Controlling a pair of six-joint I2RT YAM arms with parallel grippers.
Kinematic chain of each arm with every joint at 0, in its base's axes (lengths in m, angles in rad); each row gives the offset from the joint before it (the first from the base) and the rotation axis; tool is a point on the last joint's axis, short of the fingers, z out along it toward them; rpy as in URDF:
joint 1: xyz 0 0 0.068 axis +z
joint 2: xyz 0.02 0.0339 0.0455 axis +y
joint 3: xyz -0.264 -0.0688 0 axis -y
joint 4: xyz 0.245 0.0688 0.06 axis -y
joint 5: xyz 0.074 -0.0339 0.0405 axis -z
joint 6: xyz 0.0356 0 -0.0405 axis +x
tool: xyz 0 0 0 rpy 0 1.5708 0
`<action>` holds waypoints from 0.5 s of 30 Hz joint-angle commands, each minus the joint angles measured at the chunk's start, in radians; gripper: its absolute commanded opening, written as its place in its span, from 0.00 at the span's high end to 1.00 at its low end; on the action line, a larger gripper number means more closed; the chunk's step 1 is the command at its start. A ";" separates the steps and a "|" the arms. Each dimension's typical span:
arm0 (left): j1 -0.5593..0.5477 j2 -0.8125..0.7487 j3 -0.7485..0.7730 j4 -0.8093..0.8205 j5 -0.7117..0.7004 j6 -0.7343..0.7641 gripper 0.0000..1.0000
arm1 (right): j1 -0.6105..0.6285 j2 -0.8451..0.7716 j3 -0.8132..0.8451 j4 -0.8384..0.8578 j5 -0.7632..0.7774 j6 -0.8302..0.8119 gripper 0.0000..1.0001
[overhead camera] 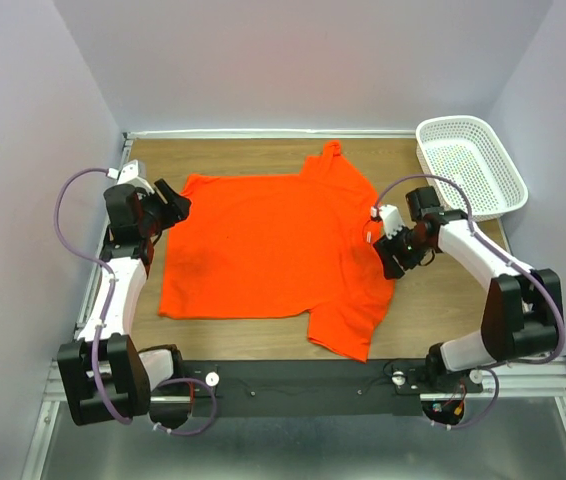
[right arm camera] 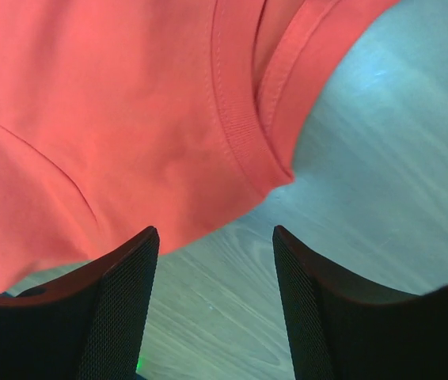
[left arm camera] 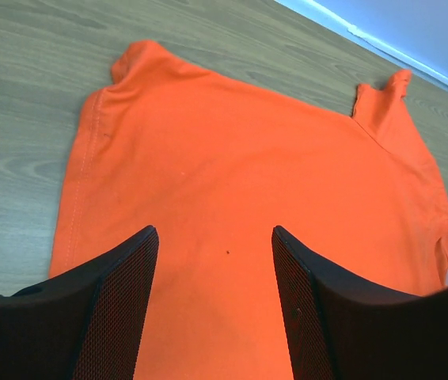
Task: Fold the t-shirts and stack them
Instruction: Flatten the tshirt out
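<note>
The left claw is seen spread and empty over the hem end of the t-shirt. The right claw is likewise spread at its collar edge, gripping nothing. The t-shirt is laid flat on the counter, with bare wood left around it. A white basket is set apart beyond its collar side.

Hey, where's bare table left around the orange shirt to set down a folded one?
Bare table: the far strip between t-shirt and back wall, the near strip along the front rail, and the patch between near sleeve and right arm. Crowded: left gripper at the hem, right gripper at the collar.
</note>
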 commanded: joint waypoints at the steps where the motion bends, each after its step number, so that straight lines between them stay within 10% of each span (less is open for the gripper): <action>1: 0.000 -0.034 -0.024 -0.012 -0.021 0.043 0.33 | -0.005 0.081 -0.037 -0.013 -0.017 0.023 0.33; 9: 0.000 -0.077 -0.028 -0.012 -0.009 0.055 0.33 | -0.005 0.195 0.018 -0.045 -0.029 0.085 0.39; 15: -0.001 -0.076 -0.022 -0.006 0.023 0.053 0.33 | -0.007 0.204 0.030 -0.078 0.050 0.071 0.88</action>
